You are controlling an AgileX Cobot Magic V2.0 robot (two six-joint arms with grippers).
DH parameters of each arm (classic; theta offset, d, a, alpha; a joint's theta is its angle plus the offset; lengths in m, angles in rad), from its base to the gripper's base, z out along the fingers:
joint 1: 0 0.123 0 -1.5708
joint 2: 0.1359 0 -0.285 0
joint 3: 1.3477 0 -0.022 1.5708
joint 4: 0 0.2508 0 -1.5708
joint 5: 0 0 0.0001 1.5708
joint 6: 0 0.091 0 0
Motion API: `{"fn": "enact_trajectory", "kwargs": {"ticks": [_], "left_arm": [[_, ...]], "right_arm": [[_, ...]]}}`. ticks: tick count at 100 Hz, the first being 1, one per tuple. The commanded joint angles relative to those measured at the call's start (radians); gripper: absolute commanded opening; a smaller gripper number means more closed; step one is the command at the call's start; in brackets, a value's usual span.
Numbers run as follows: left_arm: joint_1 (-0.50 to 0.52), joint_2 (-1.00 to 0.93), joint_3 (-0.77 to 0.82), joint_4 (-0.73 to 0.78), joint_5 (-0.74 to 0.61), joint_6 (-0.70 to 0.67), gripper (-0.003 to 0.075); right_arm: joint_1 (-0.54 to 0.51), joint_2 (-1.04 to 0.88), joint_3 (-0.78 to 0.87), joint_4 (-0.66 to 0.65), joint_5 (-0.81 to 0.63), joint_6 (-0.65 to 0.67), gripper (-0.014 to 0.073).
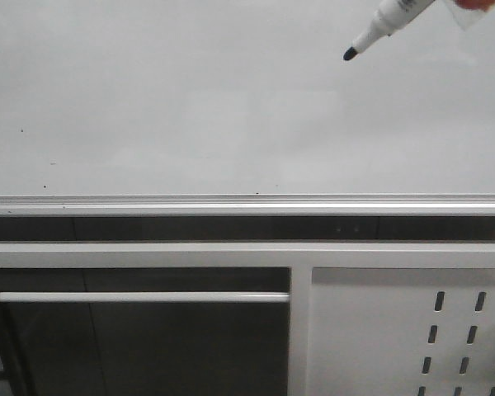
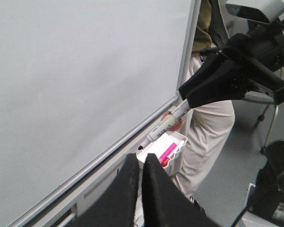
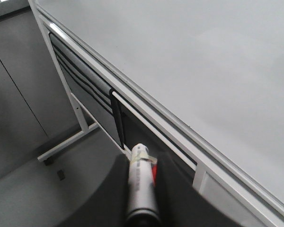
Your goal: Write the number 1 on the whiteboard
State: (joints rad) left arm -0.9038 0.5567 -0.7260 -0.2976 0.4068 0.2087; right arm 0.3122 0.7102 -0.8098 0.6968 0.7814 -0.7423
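Note:
The whiteboard (image 1: 190,107) fills the upper half of the front view, with its silver bottom rail (image 1: 231,202) below. No number 1 stroke shows on it, only small dark specks. A white marker (image 1: 392,21) with a black tip (image 1: 349,54) points down-left in front of the board's upper right. I cannot tell whether the tip touches the board. My right gripper (image 3: 142,158) is shut on the marker (image 3: 142,189). In the left wrist view the gripper (image 2: 187,101) holds the marker (image 2: 168,124) beside the whiteboard (image 2: 75,71). My left gripper (image 2: 142,163) is shut and empty, below the board's rail.
A grey perforated metal panel (image 1: 412,330) and a white bar (image 1: 140,296) sit under the board. A small white tray (image 2: 177,142) with a pink marker (image 2: 168,152) hangs by the board's corner. A person in beige trousers (image 2: 208,123) stands beyond it.

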Motion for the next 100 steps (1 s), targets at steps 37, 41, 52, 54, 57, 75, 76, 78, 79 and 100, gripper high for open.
{"fn": "enact_trajectory", "kwargs": {"ticks": [37,41,52,54,57,75,76,78,79,100], "left_arm": [[-0.002,-0.058,0.339,-0.03,-0.609,-0.013,-0.0018],[-0.002,-0.058,0.356,-0.032,-0.66,-0.013,-0.0018],[-0.002,-0.058,0.411,-0.035,-0.759,-0.004,-0.0018],[-0.002,-0.058,0.422,-0.045,-0.776,-0.004,-0.0018],[-0.002,-0.058,0.434,-0.064,-0.795,-0.004,-0.0018],[-0.002,-0.058,0.496,-0.142,-0.876,-0.002,-0.0018],[-0.002,-0.058,0.496,-0.142,-0.879,-0.002,-0.0018],[-0.002,-0.058,0.501,-0.142,-0.882,0.004,-0.0018],[-0.002,-0.058,0.503,-0.142,-0.888,0.006,-0.0018],[-0.002,-0.058,0.513,-0.232,-0.907,0.088,-0.0018]], "right_arm": [[0.0,-0.035,0.069,-0.002,-0.28,-0.003,-0.0078],[0.0,-0.047,0.089,0.001,-0.303,-0.003,-0.0077],[0.0,-0.091,0.157,0.034,-0.375,-0.003,-0.0077],[0.0,-0.102,0.173,0.043,-0.39,-0.003,-0.0077],[0.0,-0.117,0.201,0.053,-0.411,-0.003,-0.0077],[0.024,-0.215,0.325,0.07,-0.545,-0.003,-0.0078],[0.026,-0.219,0.333,0.07,-0.551,-0.003,-0.0077],[0.034,-0.226,0.344,0.07,-0.554,-0.003,-0.0077],[0.036,-0.229,0.347,0.07,-0.559,-0.003,-0.0077],[0.146,-0.244,0.425,0.072,-0.688,-0.003,-0.0077]]}}
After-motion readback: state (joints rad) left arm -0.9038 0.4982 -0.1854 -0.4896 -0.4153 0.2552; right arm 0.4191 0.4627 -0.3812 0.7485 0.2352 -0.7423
